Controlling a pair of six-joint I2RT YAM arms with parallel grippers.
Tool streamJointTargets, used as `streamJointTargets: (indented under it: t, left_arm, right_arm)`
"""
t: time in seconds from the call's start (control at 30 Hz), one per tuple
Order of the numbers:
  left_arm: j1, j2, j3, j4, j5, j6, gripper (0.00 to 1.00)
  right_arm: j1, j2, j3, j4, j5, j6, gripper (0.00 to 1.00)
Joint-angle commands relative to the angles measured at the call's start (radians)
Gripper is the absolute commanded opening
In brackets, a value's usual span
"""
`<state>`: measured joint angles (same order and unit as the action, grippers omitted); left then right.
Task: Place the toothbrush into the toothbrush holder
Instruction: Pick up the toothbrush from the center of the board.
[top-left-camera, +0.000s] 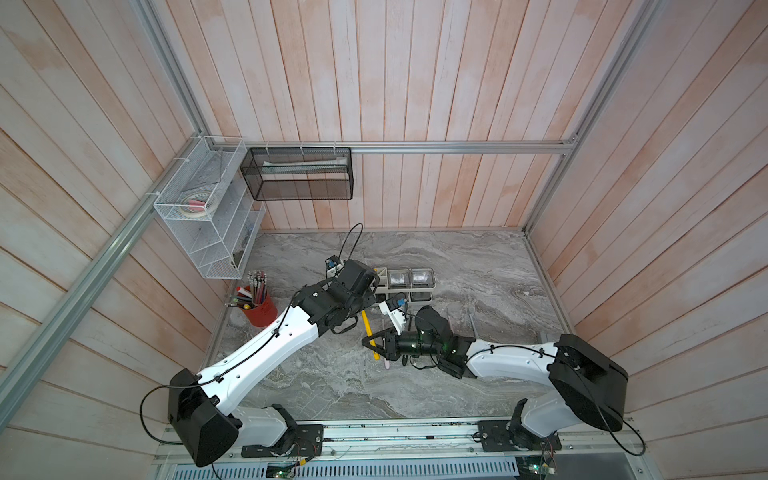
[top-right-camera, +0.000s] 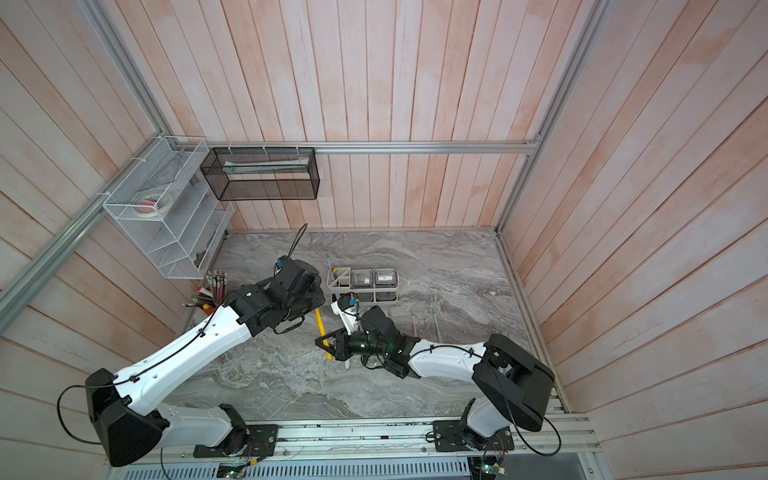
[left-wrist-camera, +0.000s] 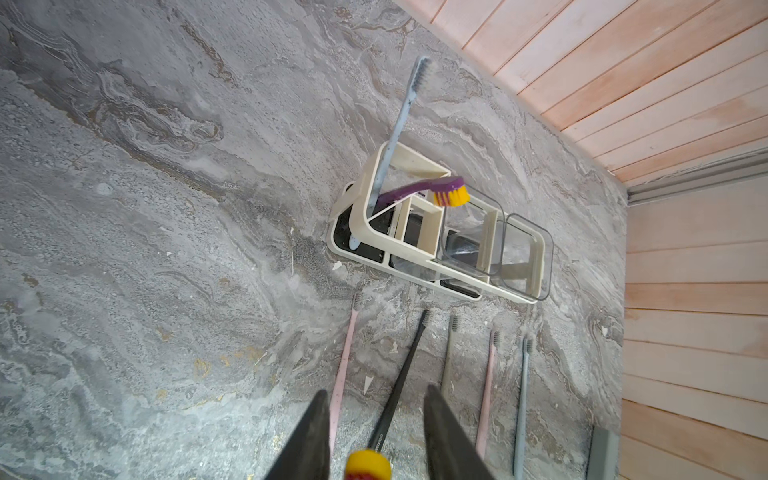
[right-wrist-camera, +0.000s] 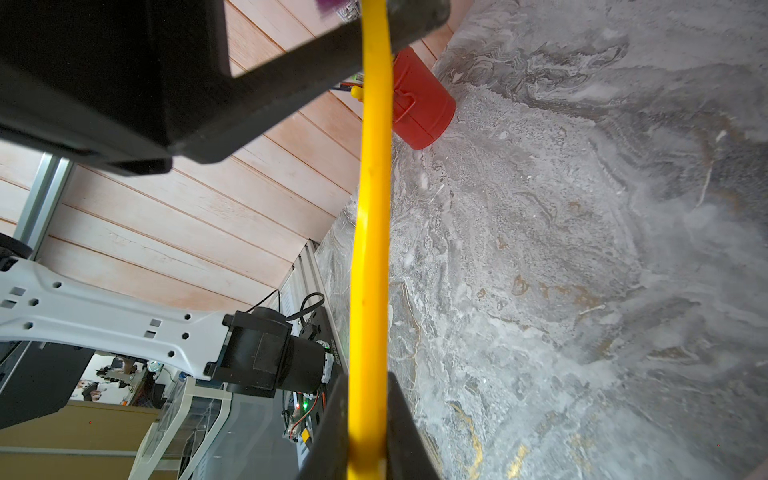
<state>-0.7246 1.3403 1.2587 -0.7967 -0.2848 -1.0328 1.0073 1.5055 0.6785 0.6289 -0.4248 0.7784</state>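
The long yellow plastic toothbrush (right-wrist-camera: 372, 208) is pinched near one end by the right gripper (right-wrist-camera: 369, 399), whose black fingers are pressed against its handle on both sides. It is held clear of the grey marbled table (left-wrist-camera: 166, 249). Its other end is seen between the fingers of the left gripper (left-wrist-camera: 376, 390), which are spread, with a gap visible on each side; no contact is shown. The step in hand is judged to be a transfer from one gripper to the other.

Beyond the left gripper, five toothbrushes are laid side by side on the table, among them a slim black toothbrush (left-wrist-camera: 401, 374).

Farther on, the cream-white open-frame plastic toothbrush holder (left-wrist-camera: 415, 160) is stood upright. A grey-blue toothbrush (left-wrist-camera: 399, 124) and a purple toothbrush with yellow bristles (left-wrist-camera: 415, 191) are already lodged in its divided slot section. The yellow toothbrush is not yet in the holder: the transfer, the carry and the insertion are judged to be left.
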Motion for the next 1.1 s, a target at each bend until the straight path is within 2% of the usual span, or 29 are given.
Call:
streamJointTargets:
  t: [0.0, 0.23, 0.6, 0.8, 1.0, 1.07]
  left_arm:
    - [0.005, -0.005, -0.016, 0.009, 0.018, 0.003, 0.33]
    - [0.007, 0.009, -0.004, -0.006, 0.023, 0.008, 0.23]
    - [0.008, 0.015, -0.006, -0.002, 0.052, 0.021, 0.14]
    - [0.01, 0.023, -0.005, -0.004, 0.058, 0.025, 0.13]
    - [0.01, 0.024, -0.002, -0.005, 0.052, 0.035, 0.02]
    - [0.009, 0.028, 0.004, -0.015, 0.043, 0.041, 0.0]
  right_arm:
    - [0.004, 0.007, 0.015, 0.022, -0.01, 0.002, 0.0]
    - [0.005, 0.005, 0.014, 0.018, -0.009, 0.001, 0.0]
    - [0.004, 0.009, 0.016, 0.015, -0.006, 0.001, 0.0]
    - [0.004, 0.005, 0.017, 0.008, -0.005, -0.001, 0.0]
    - [0.0, 0.0, 0.012, 0.008, -0.009, 0.002, 0.0]
    - [-0.003, -0.004, 0.01, 0.008, -0.012, 0.001, 0.08]
